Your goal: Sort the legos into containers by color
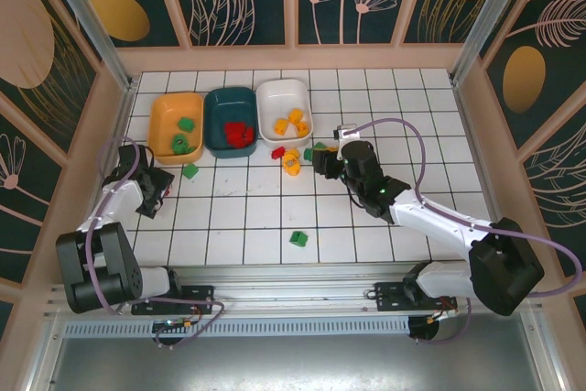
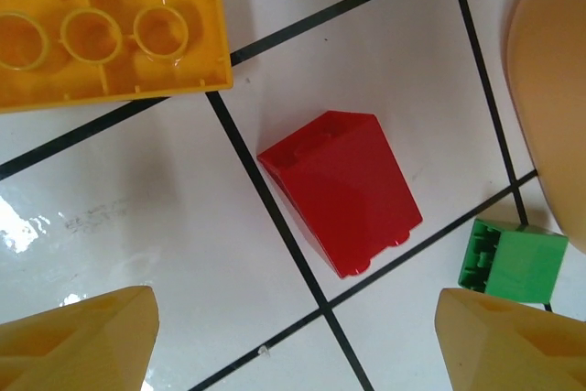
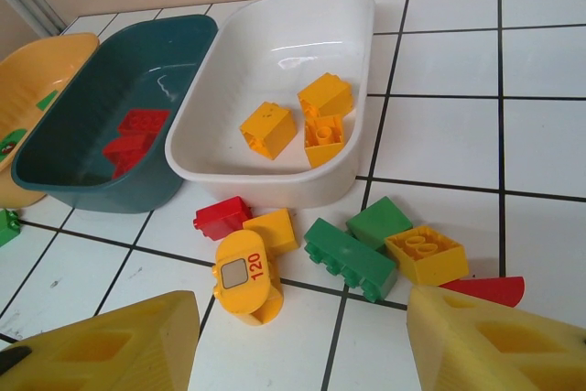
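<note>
Over the left side of the floor my left gripper (image 1: 149, 191) is open, nothing between its fingers (image 2: 82, 345). Just ahead of them lies a red sloped lego (image 2: 341, 190), with a yellow lego (image 2: 101, 34) and a green lego (image 2: 513, 261) nearby. The orange container (image 1: 154, 135) holds green legos, the teal container (image 1: 209, 125) red ones, the white container (image 1: 264, 107) yellow ones. My right gripper (image 1: 320, 160) hangs open and empty (image 3: 302, 318) in front of a loose cluster: a yellow "120" piece (image 3: 245, 272), a red brick (image 3: 222, 217), a long green brick (image 3: 350, 258) and a yellow brick (image 3: 426, 254).
A single green lego (image 1: 298, 238) lies on the tiles toward the near edge, and another green one (image 1: 189, 170) sits below the orange tray. Patterned walls enclose the tiled floor on three sides. The orange tray's wall (image 2: 554, 89) rises right of the left gripper.
</note>
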Available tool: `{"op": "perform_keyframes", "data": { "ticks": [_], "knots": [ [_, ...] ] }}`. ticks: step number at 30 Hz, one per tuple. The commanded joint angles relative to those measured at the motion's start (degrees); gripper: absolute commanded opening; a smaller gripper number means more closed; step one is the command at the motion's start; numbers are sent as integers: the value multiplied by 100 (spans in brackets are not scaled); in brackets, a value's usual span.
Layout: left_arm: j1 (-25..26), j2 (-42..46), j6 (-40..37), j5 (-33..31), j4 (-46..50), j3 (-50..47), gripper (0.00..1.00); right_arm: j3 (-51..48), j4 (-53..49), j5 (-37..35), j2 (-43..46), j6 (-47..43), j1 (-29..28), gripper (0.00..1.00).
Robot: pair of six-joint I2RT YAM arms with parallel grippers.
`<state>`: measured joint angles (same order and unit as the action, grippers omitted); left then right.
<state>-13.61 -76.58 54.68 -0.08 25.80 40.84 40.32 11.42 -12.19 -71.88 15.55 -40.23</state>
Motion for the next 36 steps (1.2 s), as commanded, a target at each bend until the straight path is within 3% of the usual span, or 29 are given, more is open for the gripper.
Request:
{"op": "perform_keyframes", "data": {
  "ticks": [1, 9, 20, 26, 30, 34, 36],
  "knots": [
    [-115, -227, 164, 222, -150, 212, 79, -98, 185, -148, 132, 36, -20, 62],
    [-316, -770, 591, 783, -451, 446, 76, -85, 188, -101, 94, 36, -20, 62],
    [-409, -1552, 805, 903, -26, 927, 71, -76, 187, -132, 35, 19, -17, 62],
    [-464, -1676, 886, 1010, -69, 857, 61, -76, 189, -127, 33, 23, -20, 62],
    [-481, -1695, 878, 1075, -148, 771, 48, -77, 189, -135, 40, 23, -21, 62],
    [-484, -1635, 779, 1251, -239, 726, 46, -81, 188, -127, 50, 18, -23, 62],
    [-483, -1579, 726, 1352, -217, 734, 37, -76, 194, -126, 55, 26, -23, 62]
  ]
}}
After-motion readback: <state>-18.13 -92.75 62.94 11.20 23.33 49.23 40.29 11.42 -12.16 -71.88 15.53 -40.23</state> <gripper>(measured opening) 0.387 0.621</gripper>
